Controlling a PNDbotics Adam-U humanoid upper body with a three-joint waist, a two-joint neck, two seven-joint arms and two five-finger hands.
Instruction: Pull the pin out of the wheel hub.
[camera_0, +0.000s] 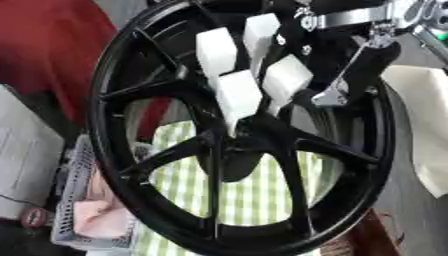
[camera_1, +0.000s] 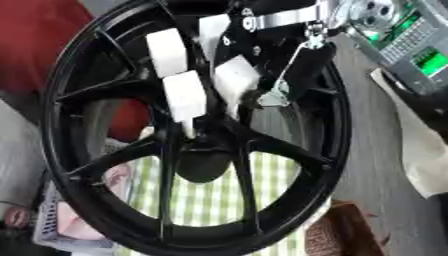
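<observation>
A black spoked wheel hub (camera_0: 157, 165) stands upright and fills most of both views. My right hand (camera_0: 262, 82) reaches in from the upper right, its black and silver arm crossing the rim. Its black and silver fingers are at the right of four white-headed pins standing in the hub. A slim pale piece, the shaft of the lowest pin (camera_0: 232, 125), sticks down from its white head toward the centre, and no fingers hold it. The head of this pin is in plain view. My left hand shows in neither view.
A green and white checked cloth (camera_0: 254, 195) lies behind the spokes. A white basket (camera_0: 79, 220) sits at lower left, red fabric (camera_0: 48, 55) at upper left. A grey device with green screens (camera_1: 411, 45) and a beige sheet (camera_1: 420, 150) are to the right.
</observation>
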